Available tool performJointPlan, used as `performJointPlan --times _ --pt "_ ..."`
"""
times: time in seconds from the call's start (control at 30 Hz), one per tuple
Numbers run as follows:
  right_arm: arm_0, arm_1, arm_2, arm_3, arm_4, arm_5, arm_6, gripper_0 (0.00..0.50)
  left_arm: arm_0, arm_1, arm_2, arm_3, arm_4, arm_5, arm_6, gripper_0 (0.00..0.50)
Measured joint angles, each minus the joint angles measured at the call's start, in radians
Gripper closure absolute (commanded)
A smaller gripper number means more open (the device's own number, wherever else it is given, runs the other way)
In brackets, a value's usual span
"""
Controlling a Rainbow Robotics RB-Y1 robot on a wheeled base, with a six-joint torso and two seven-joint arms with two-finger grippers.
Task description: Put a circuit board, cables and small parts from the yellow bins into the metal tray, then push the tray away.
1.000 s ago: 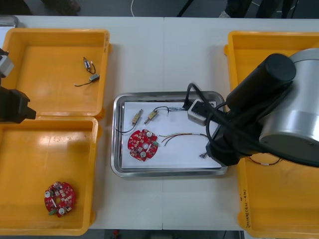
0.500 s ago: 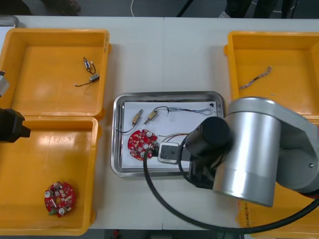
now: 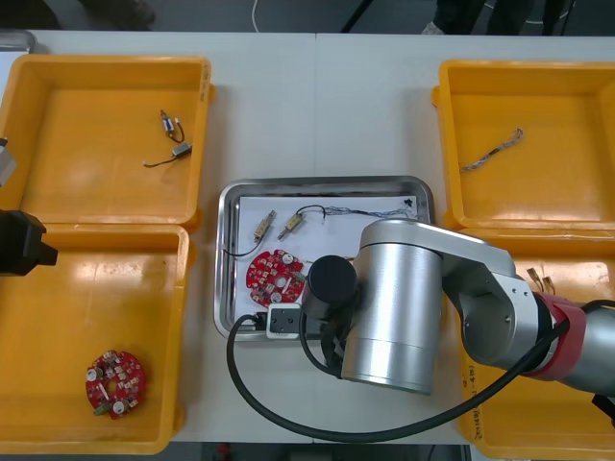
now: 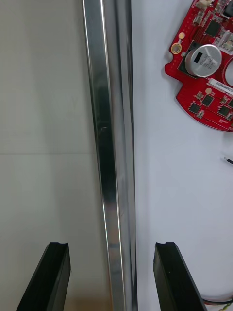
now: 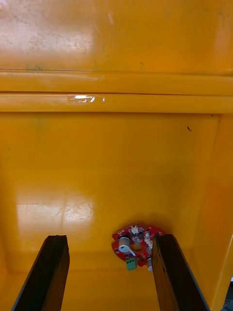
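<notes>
**Front view: my right arm has swung to the tray's near rim**

Metal tray (image 3: 223, 259) sits mid-table between the yellow bins. It is loaded: round red circuit board (image 3: 274, 279) on the white liner, two small metal parts (image 3: 264, 227) on a black cable (image 3: 315, 210) beyond it.

Change: a second ago my right arm (image 3: 404, 298) lay over the tray's right end. It has since crossed to the near side and now covers the right half of the tray.

In the right wrist view, my right gripper (image 4: 111, 249) is spread wide and holds nothing. One finger is outside the rim (image 4: 109, 146) over the table, the other inside over the liner, with the board (image 4: 208, 73) ahead of it.

Judgement: loading looks complete and I am lining up for the push.

Materials: the rim is polished, rolled steel, likely slippery. The liner is matte and flat. The board is rigid and studded with components.

My left gripper (image 5: 109, 240) is parked, fingers apart and empty, over the near left bin (image 5: 116, 92), beyond a spare board (image 5: 136, 245).
</notes>
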State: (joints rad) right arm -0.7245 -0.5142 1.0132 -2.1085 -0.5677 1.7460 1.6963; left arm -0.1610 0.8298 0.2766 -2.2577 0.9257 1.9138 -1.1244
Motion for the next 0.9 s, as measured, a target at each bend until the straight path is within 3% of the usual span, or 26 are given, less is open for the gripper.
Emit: performJointPlan --times 0.9 --pt "-0.001 0.017 0.125 0.071 0.096 -0.118 0.000 0.000 0.000 0.001 0.000 0.000 0.000 0.000 0.000 0.000"
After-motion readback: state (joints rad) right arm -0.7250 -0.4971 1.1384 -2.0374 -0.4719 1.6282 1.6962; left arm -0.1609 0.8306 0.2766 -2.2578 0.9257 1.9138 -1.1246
